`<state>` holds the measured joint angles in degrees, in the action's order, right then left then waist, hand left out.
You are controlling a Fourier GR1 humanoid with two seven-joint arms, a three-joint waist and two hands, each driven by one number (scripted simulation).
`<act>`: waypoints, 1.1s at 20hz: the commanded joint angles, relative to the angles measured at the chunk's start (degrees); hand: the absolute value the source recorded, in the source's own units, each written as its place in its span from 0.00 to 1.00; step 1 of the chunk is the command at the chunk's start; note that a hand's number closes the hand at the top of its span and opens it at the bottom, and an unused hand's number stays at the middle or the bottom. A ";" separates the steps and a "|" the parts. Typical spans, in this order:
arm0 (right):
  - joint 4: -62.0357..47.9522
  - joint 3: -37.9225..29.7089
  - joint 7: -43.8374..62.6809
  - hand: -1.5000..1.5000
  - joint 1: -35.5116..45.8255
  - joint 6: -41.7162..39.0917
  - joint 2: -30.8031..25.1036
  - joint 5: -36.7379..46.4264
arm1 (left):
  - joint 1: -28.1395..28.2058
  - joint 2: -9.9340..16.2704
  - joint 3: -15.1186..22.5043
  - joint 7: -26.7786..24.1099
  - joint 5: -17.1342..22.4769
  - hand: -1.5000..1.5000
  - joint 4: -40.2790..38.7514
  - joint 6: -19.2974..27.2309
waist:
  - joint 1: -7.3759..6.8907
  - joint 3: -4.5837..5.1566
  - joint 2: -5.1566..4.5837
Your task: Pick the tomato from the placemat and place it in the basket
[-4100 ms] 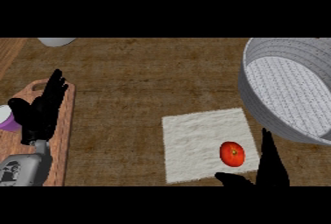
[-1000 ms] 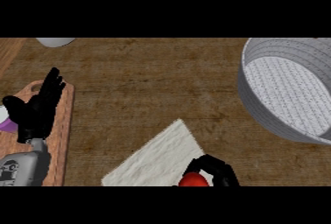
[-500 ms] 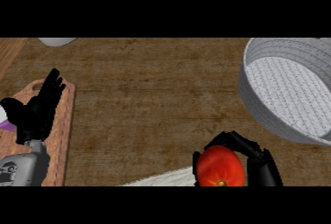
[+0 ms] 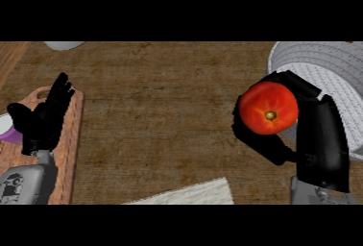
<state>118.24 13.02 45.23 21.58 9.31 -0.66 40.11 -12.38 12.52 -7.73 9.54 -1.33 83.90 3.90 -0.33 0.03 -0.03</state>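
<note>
Purple object (image 4: 8, 133) shows at the far left edge, on a wooden board (image 4: 71, 144). Left robot hand (image 4: 42, 120) rests over that board, fingers straight and up, holding nothing. White placemat (image 4: 195, 194) — only a corner in view — lies on the brown wooden surface (image 4: 156, 96) at the lower edge. Tomato (image 4: 268, 107) is held above the surface in the right robot hand (image 4: 312, 129), fingers curled round it, just left of the grey basket (image 4: 319, 62) — not inside.

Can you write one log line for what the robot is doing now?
right hand: holding tomato | basket: beside it | left hand: resting open
</note>
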 commanded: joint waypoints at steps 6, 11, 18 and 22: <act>-12.47 -10.56 0.06 1.00 12.42 -5.85 -6.36 -0.99 | 0.36 -1.40 0.30 -0.49 -0.36 0.50 -0.05 0.35 | 0.08 -0.02 -0.01; -21.63 -14.14 -5.12 1.00 14.66 -5.60 -8.97 -1.94 | 2.05 -1.28 0.03 0.37 -0.29 0.50 2.34 0.23 | -0.02 -0.03 0.02; -34.21 -20.63 -13.89 1.00 14.64 -4.62 -13.53 -5.08 | -0.59 -1.05 -0.29 2.19 -0.61 0.50 0.55 0.34 | 0.18 -0.05 -0.09; -39.94 -20.27 -15.81 1.00 15.82 -3.48 -13.43 -3.63 | 1.14 -0.75 -1.17 -1.25 0.33 0.50 -0.23 -1.45 | 0.12 -0.03 -0.01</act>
<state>81.21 -5.92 31.93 37.89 6.23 -12.58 37.20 -11.86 11.47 -7.95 10.02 -1.71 84.93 3.53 -0.37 -0.01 -0.12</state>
